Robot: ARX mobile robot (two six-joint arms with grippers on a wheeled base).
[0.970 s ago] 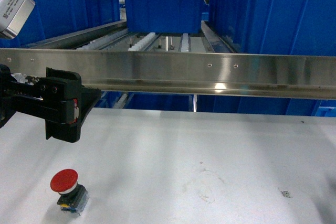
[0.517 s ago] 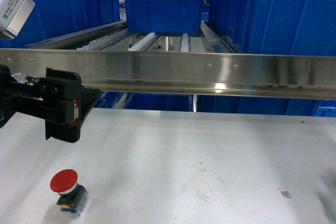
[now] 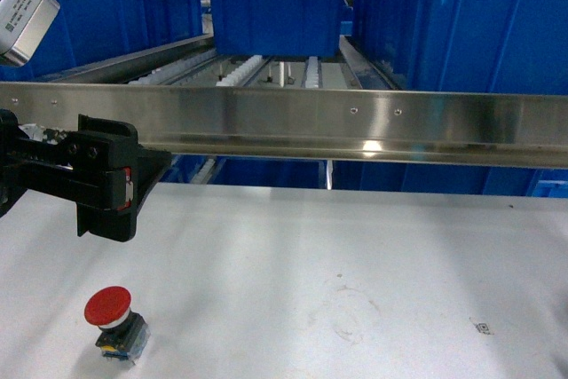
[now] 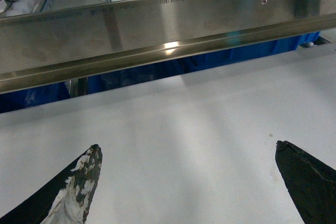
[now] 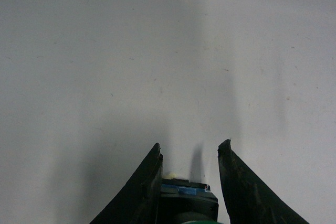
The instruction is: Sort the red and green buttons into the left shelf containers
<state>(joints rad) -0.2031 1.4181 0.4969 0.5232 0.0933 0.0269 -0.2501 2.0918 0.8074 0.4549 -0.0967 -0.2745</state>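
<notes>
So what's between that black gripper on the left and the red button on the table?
Nothing: in the head view only bare white table separates the left gripper from the red button below it.

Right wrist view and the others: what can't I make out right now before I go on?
- Green button, right wrist view: cut off by the bottom edge and flanked by the right end effector; contact unclear.
- Right end effector: out of frame in the head view.
- Red button: absent from the left wrist view, where the left end effector is open.
- Blue bins, head view: contents hidden by walls.
</notes>
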